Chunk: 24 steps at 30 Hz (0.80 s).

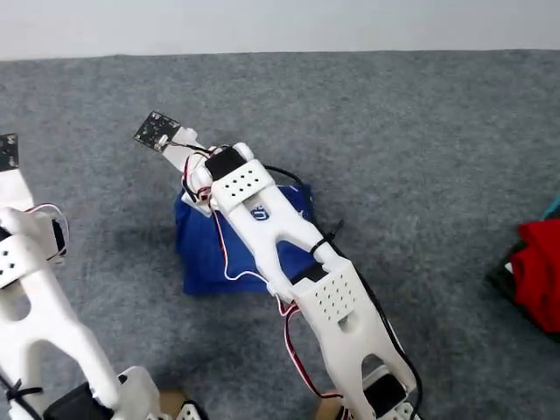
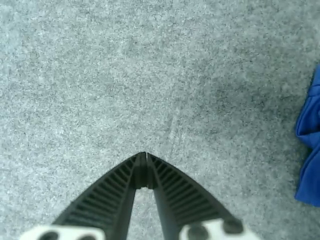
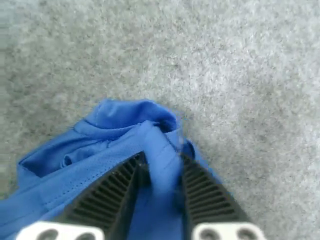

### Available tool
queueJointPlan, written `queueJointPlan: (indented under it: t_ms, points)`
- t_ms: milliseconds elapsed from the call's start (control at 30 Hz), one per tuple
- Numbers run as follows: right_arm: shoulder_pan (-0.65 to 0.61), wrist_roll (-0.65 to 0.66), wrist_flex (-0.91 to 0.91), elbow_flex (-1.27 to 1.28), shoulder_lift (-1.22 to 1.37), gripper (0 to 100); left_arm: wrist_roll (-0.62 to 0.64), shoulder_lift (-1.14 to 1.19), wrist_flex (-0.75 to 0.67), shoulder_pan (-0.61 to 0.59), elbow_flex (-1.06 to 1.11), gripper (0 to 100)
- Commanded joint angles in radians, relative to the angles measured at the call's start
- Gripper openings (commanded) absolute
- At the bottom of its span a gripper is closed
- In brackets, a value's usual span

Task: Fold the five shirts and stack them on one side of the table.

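- Blue shirt [image 1: 203, 254] lies crumpled in a soft lump near the middle of the table [image 1: 420, 131]; it is smooth cloth with stitched seams.
- Right gripper [image 3: 161, 159] pinches a fold of the blue shirt between ribbed black fingers [image 3: 120, 192].
- Left gripper [image 2: 146, 157] is closed on nothing, above the table's fuzzy grey felt.
- Red shirt [image 1: 541, 271] sits bunched at the table's edge.

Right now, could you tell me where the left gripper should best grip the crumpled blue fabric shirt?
Probably the free edge of the blue fabric shirt facing the left gripper, coming in from that side: the cloth lies flat and exposed there, while the right gripper pinches a raised fold.
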Motion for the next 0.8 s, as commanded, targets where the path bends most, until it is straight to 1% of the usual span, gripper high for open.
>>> queueJointPlan:
  t_ms: [0, 133, 400, 567, 633, 767]
  points:
    - [-0.005, 0.041, 0.008, -0.063, -0.054, 1.3, 0.003, -0.002, -0.023, 0.002, -0.005, 2]
    - [0.010, 0.048, 0.007, -0.075, -0.056, 0.9, 0.003, -0.002, -0.051, 0.002, 0.018, 2]
    - [0.054, 0.049, -0.001, -0.192, -0.045, 0.9, 0.003, -0.002, -0.058, 0.002, 0.030, 2]
    - [0.076, 0.049, -0.002, -0.195, -0.035, 1.3, 0.003, -0.002, -0.074, 0.002, 0.031, 2]
    - [0.077, 0.049, 0.004, -0.199, -0.004, 4.7, 0.003, -0.002, -0.080, 0.005, 0.031, 2]
    - [0.077, 0.037, 0.007, -0.201, 0.022, 17.6, 0.003, -0.003, -0.075, 0.041, 0.031, 2]
